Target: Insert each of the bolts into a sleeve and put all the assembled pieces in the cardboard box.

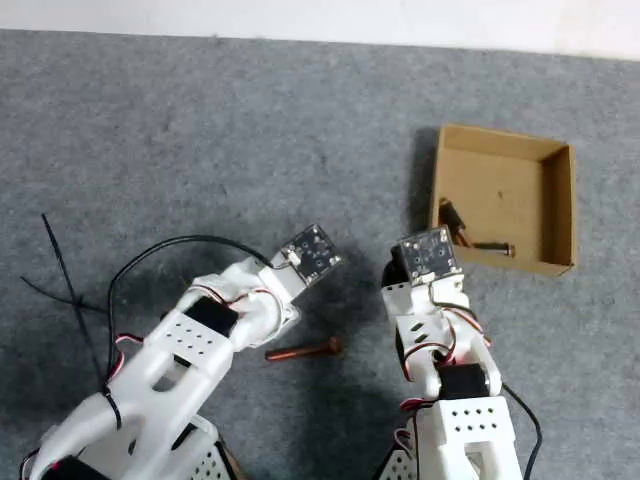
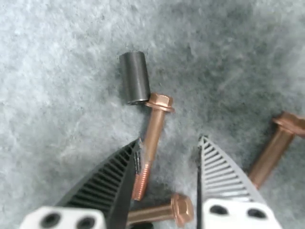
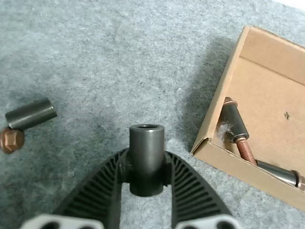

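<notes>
**High view.** The cardboard box sits on the grey tabletop. Two assembled pieces lie inside it, against the wall nearest the arms. A stray bolt lies flat between the two arms, well apart from the box.

**Left wrist view.** The left tool is spread and empty. Its tips straddle the centre bolt, whose shank lies close to one finger. A loose sleeve lies on its side, with its open end touching that bolt's flanged head. Two spare bolts lie near. This view does not tell how far they are from the box.

**Right wrist view.** The right tool is pinched on the held sleeve. It grips the sleeve's lower half and leaves the bore open, facing away from the tool. This sleeve hangs near the box's outer wall.

**Handling (judgement).**
- The bolts look like plated steel: stiff, small, dense for their size and not fragile.
- A round shank is likely to roll on the tabletop.
- Best hold is mid-shank, just under the flange, with the threaded end left free to enter the bore.
- The sleeve is hard, smooth and cylindrical, so it may twist or slip between ribbed fingers if the bolt pushes off-axis.
- A firm squeeze across the wall is safe, since nothing here can crush.
</notes>
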You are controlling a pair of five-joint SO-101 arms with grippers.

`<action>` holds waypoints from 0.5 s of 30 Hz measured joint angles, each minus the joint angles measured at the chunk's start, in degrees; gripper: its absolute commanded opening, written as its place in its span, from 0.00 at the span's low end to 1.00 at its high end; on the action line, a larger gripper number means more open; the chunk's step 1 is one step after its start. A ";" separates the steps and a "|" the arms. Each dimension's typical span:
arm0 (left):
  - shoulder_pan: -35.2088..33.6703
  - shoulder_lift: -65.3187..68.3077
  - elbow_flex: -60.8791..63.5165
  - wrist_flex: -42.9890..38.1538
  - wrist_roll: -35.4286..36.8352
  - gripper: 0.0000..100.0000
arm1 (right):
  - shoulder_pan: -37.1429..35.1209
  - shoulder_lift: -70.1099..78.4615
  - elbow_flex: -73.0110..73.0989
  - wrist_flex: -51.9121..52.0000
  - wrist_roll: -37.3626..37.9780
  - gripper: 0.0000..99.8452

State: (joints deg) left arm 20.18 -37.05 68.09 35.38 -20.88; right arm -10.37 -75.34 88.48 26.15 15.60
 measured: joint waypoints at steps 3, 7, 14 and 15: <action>0.00 2.81 -0.18 -1.14 0.00 0.19 | 0.00 0.00 0.00 0.00 0.00 0.01; -1.23 11.87 -4.48 -1.58 0.00 0.19 | 0.00 0.00 0.00 0.00 0.00 0.01; -2.64 26.73 -15.82 0.79 2.29 0.19 | 0.00 0.00 0.00 0.00 0.00 0.01; -2.64 27.78 -17.05 1.58 2.29 0.19 | 0.00 0.00 0.00 0.00 0.00 0.01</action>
State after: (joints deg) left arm 17.54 -9.27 51.03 36.97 -18.59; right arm -10.37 -75.34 88.48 26.15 15.60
